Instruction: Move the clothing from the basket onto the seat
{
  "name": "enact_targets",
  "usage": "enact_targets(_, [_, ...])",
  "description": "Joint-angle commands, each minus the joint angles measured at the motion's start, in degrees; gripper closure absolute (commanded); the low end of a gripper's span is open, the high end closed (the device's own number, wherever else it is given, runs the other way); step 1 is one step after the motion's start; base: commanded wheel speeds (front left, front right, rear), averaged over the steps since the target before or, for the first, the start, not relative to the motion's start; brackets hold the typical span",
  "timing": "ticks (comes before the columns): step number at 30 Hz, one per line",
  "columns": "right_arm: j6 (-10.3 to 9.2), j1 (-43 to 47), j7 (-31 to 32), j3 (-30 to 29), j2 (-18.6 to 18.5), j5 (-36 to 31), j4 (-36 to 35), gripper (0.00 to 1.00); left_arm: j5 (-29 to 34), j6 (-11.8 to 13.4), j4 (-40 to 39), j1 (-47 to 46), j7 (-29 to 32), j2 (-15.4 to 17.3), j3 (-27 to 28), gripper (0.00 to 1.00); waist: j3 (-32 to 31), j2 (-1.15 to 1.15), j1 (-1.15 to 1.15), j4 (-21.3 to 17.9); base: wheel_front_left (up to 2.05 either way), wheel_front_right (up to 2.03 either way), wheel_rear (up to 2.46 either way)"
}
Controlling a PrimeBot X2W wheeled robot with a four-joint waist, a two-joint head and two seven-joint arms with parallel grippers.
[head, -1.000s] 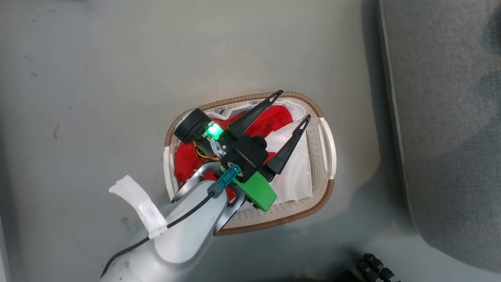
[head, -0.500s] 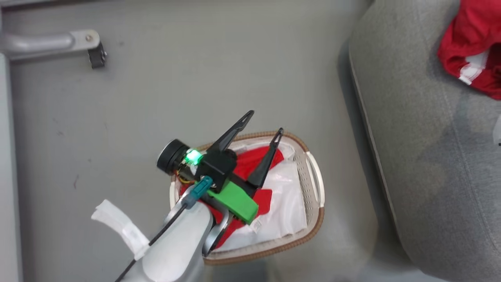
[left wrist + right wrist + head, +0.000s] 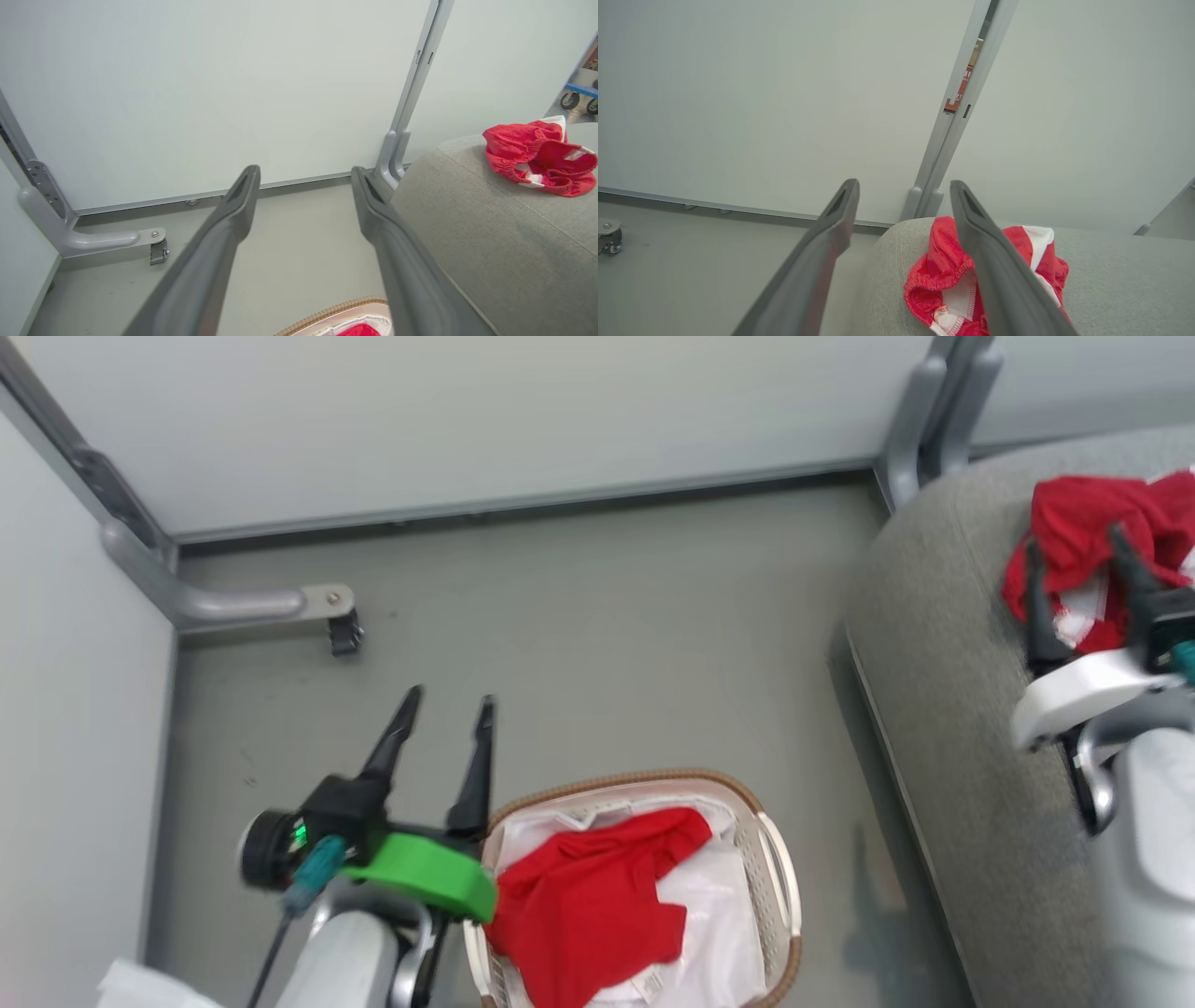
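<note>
While one red garment [image 3: 1074,513] lies on the seat [image 3: 943,709] and a second garment [image 3: 583,905] sits in the basket [image 3: 644,777] on a white plastic sheet [image 3: 714,933], left gripper [image 3: 450,702] and right gripper [image 3: 1074,543] both gape empty, so a deep pinch could drag the sheet along.

The clothing [image 3: 583,905] is red (white-striped), the seat [image 3: 943,709] grey, the basket [image 3: 780,887] cream, brown-rimmed.

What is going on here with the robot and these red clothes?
A two-armed robot is emptying a basket onto a grey seat. One red garment lies on the seat, with the right gripper open near it. A second garment lies in the basket on a white sheet; the left gripper, open and empty, hovers beside the basket.
</note>
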Motion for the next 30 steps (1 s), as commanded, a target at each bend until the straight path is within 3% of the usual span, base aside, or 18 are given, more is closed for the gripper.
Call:
enact_targets(1, [-0.06,1.89,-0.13,0.61,1.12,0.62,-0.46,0.00,0.26,0.42,-0.43,2.11,-0.05,0.29,1.60,0.00,-5.51,0.53,0.01,3.56,0.00,0.00,0.00])
enact_targets(8, [-0.06,8.63,-0.13,4.96,6.31,3.84,-3.58,0.00,1.02,1.65,-3.09,9.60,-0.05,0.10,11.13,0.00,-7.60,0.53,0.01,4.78,0.00,0.00,0.00])
enact_targets(14, [-0.06,14.45,-0.13,10.94,6.65,10.18,-5.27,0.00,1.36,1.48,-5.44,15.69,-0.05,-0.26,16.04,0.00,-7.97,0.53,0.01,4.86,0.00,0.00,0.00])
enact_targets(30, [-0.06,20.24,-0.13,13.60,6.73,13.80,-7.57,0.00,-0.09,1.66,-5.60,17.57,-0.05,-0.39,15.67,0.00,-7.74,0.53,0.01,4.44,0.00,0.00,0.00])
